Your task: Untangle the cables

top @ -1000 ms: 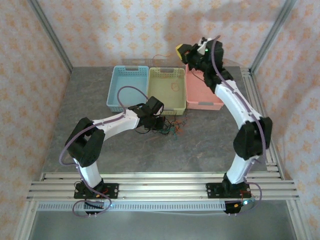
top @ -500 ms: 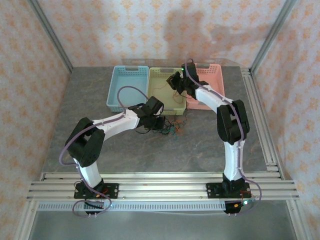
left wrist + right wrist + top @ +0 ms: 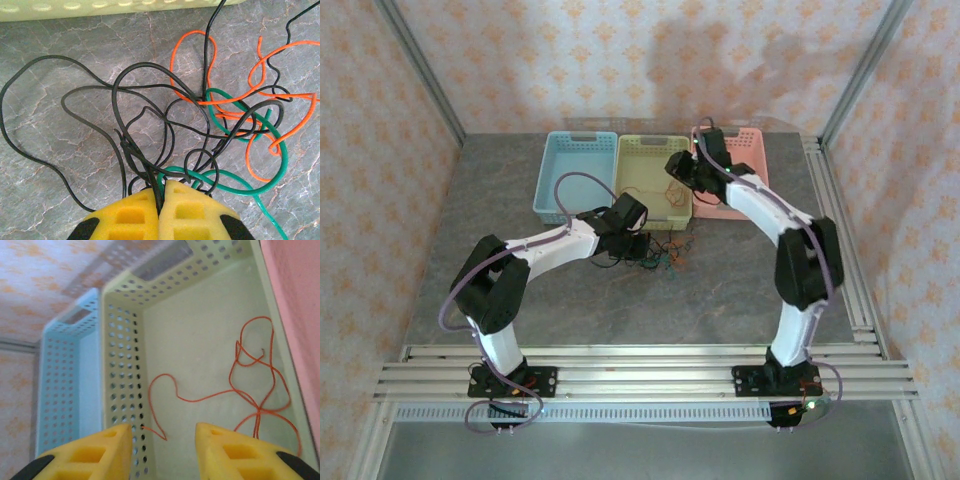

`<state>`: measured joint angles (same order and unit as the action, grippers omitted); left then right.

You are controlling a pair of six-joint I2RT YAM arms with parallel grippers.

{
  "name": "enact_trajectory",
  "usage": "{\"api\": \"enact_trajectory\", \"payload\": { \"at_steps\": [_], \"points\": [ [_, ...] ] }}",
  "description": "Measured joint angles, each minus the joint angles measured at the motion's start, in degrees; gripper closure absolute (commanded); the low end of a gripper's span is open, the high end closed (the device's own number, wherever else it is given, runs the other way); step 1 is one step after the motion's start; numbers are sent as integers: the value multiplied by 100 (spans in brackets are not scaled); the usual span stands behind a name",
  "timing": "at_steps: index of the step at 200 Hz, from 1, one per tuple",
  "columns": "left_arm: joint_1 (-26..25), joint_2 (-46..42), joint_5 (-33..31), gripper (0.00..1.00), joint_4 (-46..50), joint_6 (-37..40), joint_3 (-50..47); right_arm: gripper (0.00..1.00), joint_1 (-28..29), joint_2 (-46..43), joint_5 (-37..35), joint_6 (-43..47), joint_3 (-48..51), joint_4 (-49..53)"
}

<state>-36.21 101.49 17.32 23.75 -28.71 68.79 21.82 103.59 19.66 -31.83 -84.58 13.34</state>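
Observation:
The cables [image 3: 661,256] lie in a tangle on the grey table just in front of the green basket [image 3: 655,146]. In the left wrist view black strands [image 3: 152,177], orange ones [image 3: 190,32] and a green one [image 3: 227,188] cross each other. My left gripper [image 3: 162,189] is shut on a bundle of black strands at the tangle's near edge [image 3: 636,243]. My right gripper [image 3: 163,432] hangs open over the green basket [image 3: 120,365], nothing between its fingers. A thin orange cable [image 3: 260,365] lies loose on that basket's floor.
Three baskets stand in a row at the back: blue [image 3: 552,180], green, and pink [image 3: 752,208]. The blue basket [image 3: 65,390] and the pink one [image 3: 295,290] flank the green one closely. Metal frame posts and patterned walls close in the table.
My right arm has swung down from high above the pink basket to just over the green one, and its jaws have opened. The left arm has not moved.

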Motion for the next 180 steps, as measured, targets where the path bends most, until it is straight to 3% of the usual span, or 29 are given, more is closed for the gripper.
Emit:
{"api": "enact_trajectory", "payload": {
  "at_steps": [34,59,104,144,180],
  "points": [
    [0,-105,2,100,-68,0,-155,66,66,-1902,-146,413,1631,-675],
    [0,-205,2,100,-107,2,-195,68,63,-2680,-160,605,2688,-1130],
    [0,-315,2,100,-240,2,-326,69,273,-2782,118,706,3803,-1351],
    [0,-474,2,100,-345,0,-479,66,1001,-2623,485,723,3882,-1523],
    [0,-603,0,100,-507,0,-619,64,1049,-2531,612,697,3928,-1554]
  ]
}}
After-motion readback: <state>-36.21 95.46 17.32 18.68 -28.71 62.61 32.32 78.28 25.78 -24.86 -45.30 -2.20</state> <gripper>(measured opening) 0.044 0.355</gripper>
